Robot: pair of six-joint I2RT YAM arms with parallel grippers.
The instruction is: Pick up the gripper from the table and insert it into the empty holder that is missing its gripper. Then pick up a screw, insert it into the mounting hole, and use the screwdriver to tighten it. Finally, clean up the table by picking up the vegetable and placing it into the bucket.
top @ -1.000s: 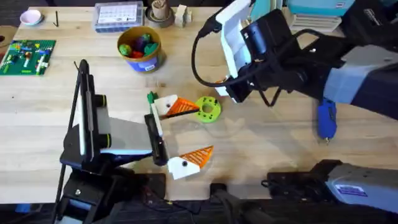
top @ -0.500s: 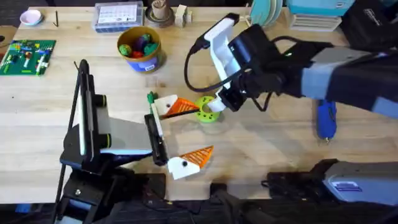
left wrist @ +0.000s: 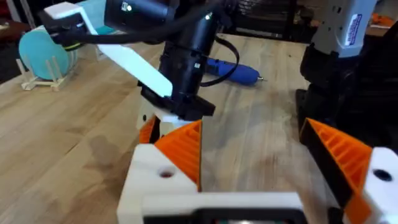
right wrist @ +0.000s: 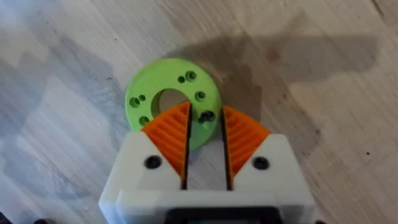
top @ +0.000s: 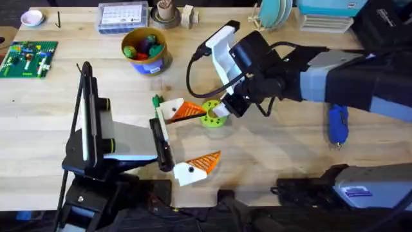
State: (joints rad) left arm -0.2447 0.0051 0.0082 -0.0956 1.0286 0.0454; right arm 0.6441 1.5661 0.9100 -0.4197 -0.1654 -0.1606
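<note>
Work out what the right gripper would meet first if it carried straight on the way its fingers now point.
Most likely the green disc. The right gripper points down at it, a small dark screw lying between its fingers; depth is unclear.

Right gripper (top: pixel 226 107) low over green disc (top: pixel 215 114), fingers straddling black screw (right wrist: pixel 207 116) on disc rim; narrow gap between pads.
At disc's 9 o'clock, orange-tipped white finger of left gripper (top: pixel 178 110) touching or just beside; small green vegetable (top: pixel 156 100) beyond.
Left gripper (top: pixel 168 138) blocks 7 o'clock, orange-tipped.
Bare table (top: pixel 270 148) from 3 to 6 o'clock, open up to blue screwdriver (top: pixel 337 124).
Bucket (top: pixel 145 50) at 11 o'clock, well apart, clear wood between.
Right arm body and cable overhang 12 to 2 o'clock.
</note>
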